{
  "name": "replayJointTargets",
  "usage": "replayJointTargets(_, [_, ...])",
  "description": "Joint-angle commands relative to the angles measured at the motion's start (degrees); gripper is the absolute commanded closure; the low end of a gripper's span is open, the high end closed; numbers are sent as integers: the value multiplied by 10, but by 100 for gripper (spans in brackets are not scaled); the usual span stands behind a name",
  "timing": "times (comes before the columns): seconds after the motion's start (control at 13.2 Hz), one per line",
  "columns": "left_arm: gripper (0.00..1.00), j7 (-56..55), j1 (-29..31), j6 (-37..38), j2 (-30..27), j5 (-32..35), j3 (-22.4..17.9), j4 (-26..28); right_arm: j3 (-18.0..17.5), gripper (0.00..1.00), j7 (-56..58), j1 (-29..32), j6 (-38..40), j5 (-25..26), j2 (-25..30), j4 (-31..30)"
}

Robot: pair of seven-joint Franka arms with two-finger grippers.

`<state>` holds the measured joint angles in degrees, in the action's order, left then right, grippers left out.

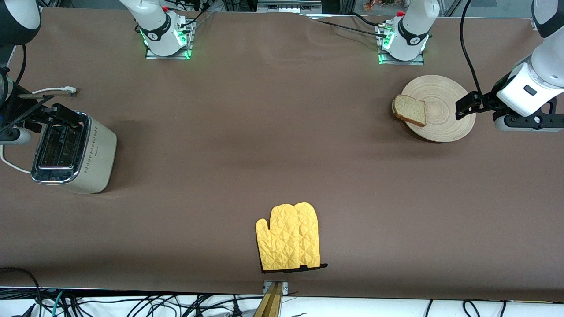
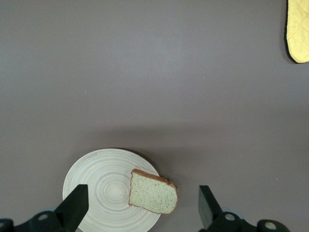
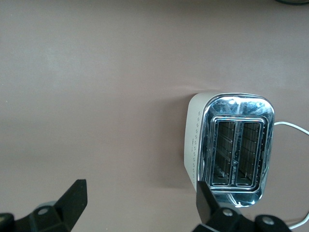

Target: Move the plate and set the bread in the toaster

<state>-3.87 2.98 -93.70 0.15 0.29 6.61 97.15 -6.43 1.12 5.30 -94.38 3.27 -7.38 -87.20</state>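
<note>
Wooden plate (image 1: pixel 445 110) sits at the left arm's end of the tabletop (image 1: pixel 264 145), bread (image 1: pixel 410 110) overhanging its rim. Left tool (image 1: pixel 466 105), spread, hovers over the plate. Right tool (image 3: pixel 140 203), spread, hangs over the toaster (image 1: pixel 72 152), whose 2 slots are empty. Risk: moving the plate could tip the bread off, since it only partly rests there.
</note>
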Motion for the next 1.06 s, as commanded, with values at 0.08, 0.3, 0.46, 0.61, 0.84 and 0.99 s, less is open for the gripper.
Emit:
replayJointTargets(0.08, [0, -1, 1, 11, 5, 10, 1, -13, -2, 0, -5, 2, 5, 0, 0, 5])
replayJointTargets(0.3, [0, -1, 2, 11, 6, 10, 1, -13, -2, 0, -5, 3, 5, 0, 0, 5])
replayJointTargets(0.46, [0, -1, 2, 11, 6, 10, 1, -13, -2, 0, -5, 2, 5, 0, 0, 5])
replayJointTargets(0.61, [0, -1, 8, 11, 9, 10, 0, -13, -2, 0, -5, 3, 5, 0, 0, 5])
replayJointTargets(0.84, [0, 2, 70, 11, 33, -29, 0, -13, -2, 0, -5, 2, 5, 0, 0, 5])
replayJointTargets(0.99, [0, 15, 135, 11, 76, -90, 0, -13, -2, 0, -5, 2, 5, -1, -1, 5])
